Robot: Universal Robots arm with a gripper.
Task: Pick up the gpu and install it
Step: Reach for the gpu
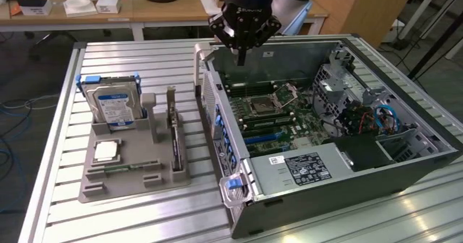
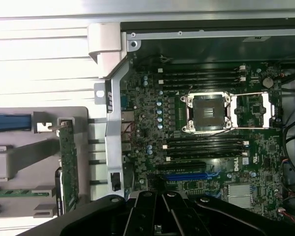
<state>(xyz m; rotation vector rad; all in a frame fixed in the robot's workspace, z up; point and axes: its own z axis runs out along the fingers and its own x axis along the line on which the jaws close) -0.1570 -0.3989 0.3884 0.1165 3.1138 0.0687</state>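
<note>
While the tool point(image 1: 242, 57) hangs closed and empty above the open computer case point(image 1: 376, 178), the gpu point(image 1: 173, 126) stands on edge in the grey holder point(image 1: 123, 186) just beside the case, well apart from the tool.

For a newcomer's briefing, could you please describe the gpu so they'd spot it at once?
On the exterior view's left of the open computer case sits a gray holder. The gpu stands on edge along its case-side rim: a thin green card, unlike the boxy blue-labelled hard drive and flat-lying memory stick.
</note>
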